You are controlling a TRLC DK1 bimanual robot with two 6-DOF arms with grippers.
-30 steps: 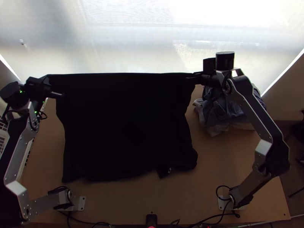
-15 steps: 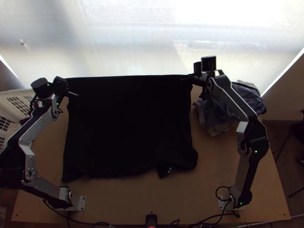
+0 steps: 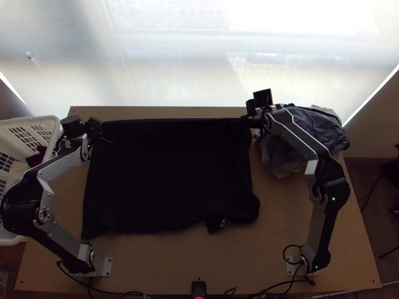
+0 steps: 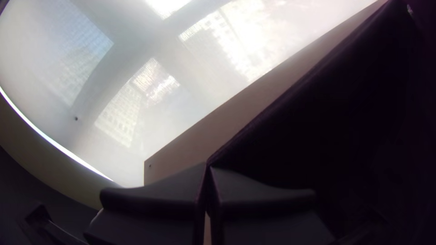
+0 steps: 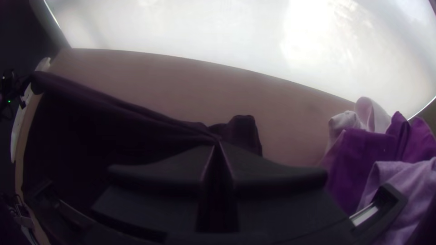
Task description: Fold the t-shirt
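And down it comes: since the earlier top views, both grippers have brought the black t-shirt's far edge back toward the arms' bases, and a strip of table now shows beyond it. The left arm has swung inward too, bringing more of the white basket into sight, while the shirt's near hem has stayed put.

Look at the left gripper [image 3: 102, 130]: clenched, fingers [image 4: 159, 188] pressed together, with the t-shirt [image 3: 169, 174] pinched at its far left corner, right at the tips. Across to the right gripper [image 3: 244, 119], closed tight at the tips as well, clamping the shirt's far edge near its right end. The cloth gathers into creases at that pinch, and a small dark flap pokes out just past the fingers [image 5: 272, 170].

Between the two, that far edge runs nearly straight. The rest is spread broadly over the left and middle of the wooden table [image 3: 199, 259], its near hem wavy, a little white mark [image 3: 222, 223] near the hem toward the right. How many layers lie there, I can't tell.

Farther out, a rumpled pile of clothes [image 3: 324, 129] sits at the table's far right, beside the right arm, and over on the left stands the white basket [image 3: 53, 119] with dark red cloth [image 3: 36, 157] inside.
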